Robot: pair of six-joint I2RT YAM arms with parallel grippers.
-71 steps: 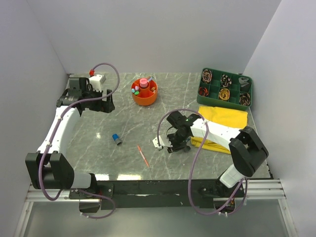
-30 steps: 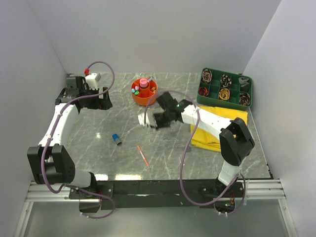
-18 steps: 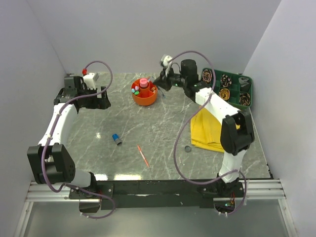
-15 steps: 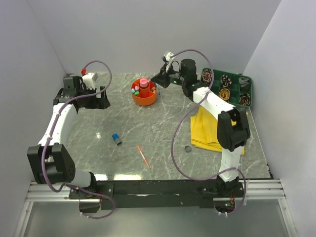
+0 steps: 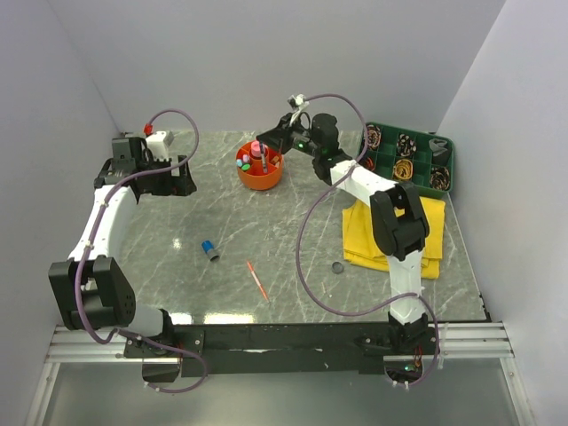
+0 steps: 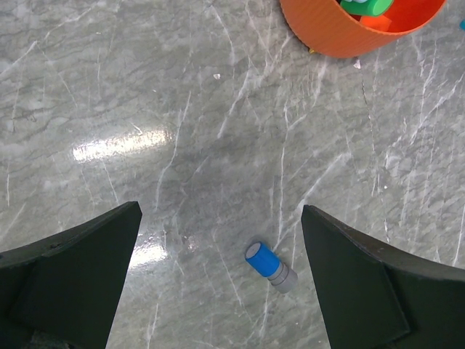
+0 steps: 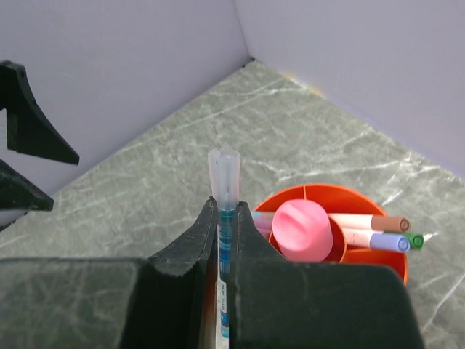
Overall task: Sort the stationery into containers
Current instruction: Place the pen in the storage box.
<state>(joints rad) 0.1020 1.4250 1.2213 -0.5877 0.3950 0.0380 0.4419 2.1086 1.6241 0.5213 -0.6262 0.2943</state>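
Right end effector (image 7: 224,222): pressed together on a thin clear pen (image 7: 223,174) with a blue core, which is pinched upright with its clear end standing proud of the fingers.
Where the pen is: held in the air at the far rim of the orange organiser (image 5: 259,180), judged to be lined up for release into it.
Organiser contents: a pink tube (image 7: 301,231) is seen in the centre cup, and capped markers (image 7: 372,222) are laid in a ring compartment.
Left end effector (image 6: 218,283): spread wide with nothing between its fingers, and hung above the table (image 6: 109,87).
Why there: a blue cap (image 6: 260,259) is framed well in front of it, but the arm is probably just idling.
Left to sort: a red pen (image 5: 257,280) and a dark disc (image 5: 337,267) are seen on the table, well apart.
Green tray (image 5: 406,158): its cells are filled with coiled things too small to name.
Hidden: the pen's pinched part is swallowed by the fingers, and the compartment beneath it cannot be told.
Yellow cloth (image 5: 426,213): partly covered by the right arm.
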